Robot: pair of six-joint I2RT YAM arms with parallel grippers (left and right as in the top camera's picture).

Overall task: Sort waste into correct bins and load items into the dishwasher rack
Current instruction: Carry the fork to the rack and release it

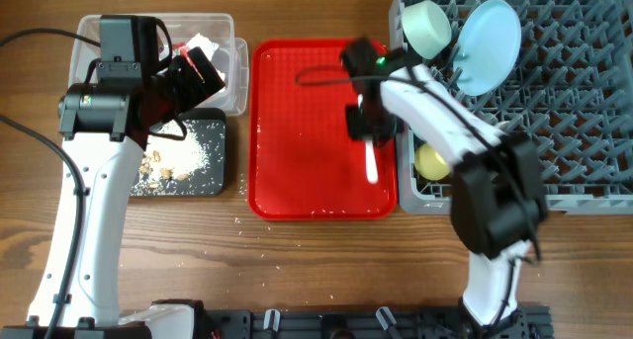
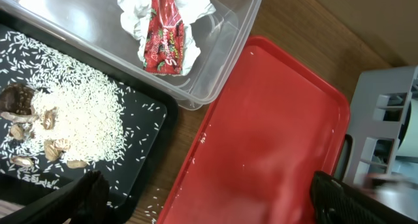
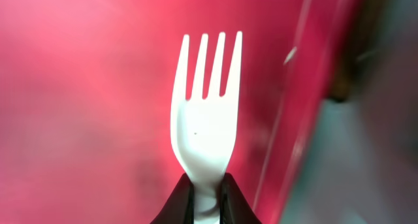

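My right gripper (image 3: 208, 185) is shut on the handle of the white plastic fork (image 3: 206, 119), tines pointing away, over the red tray's right side; overhead shows it there too (image 1: 368, 127). My left gripper (image 2: 209, 204) is open and empty, hovering over the gap between the black tray (image 2: 147, 123) and the red tray. The crumpled napkin with red wrapper (image 2: 166, 28) lies in the clear tub (image 2: 225, 57). Rice and brown scraps (image 2: 72, 126) lie in the black tray. The light blue plate (image 1: 490, 42), pale green bowl (image 1: 427, 28) and yellow cup (image 1: 432, 161) stand in the grey rack (image 1: 574, 102).
The flat red tray (image 1: 307, 131) lies between the bins and the rack, with a few rice grains on it. Loose grains (image 1: 240, 220) lie on the wooden table by the black tray's corner. The light blue bowl and the spoon are not in view.
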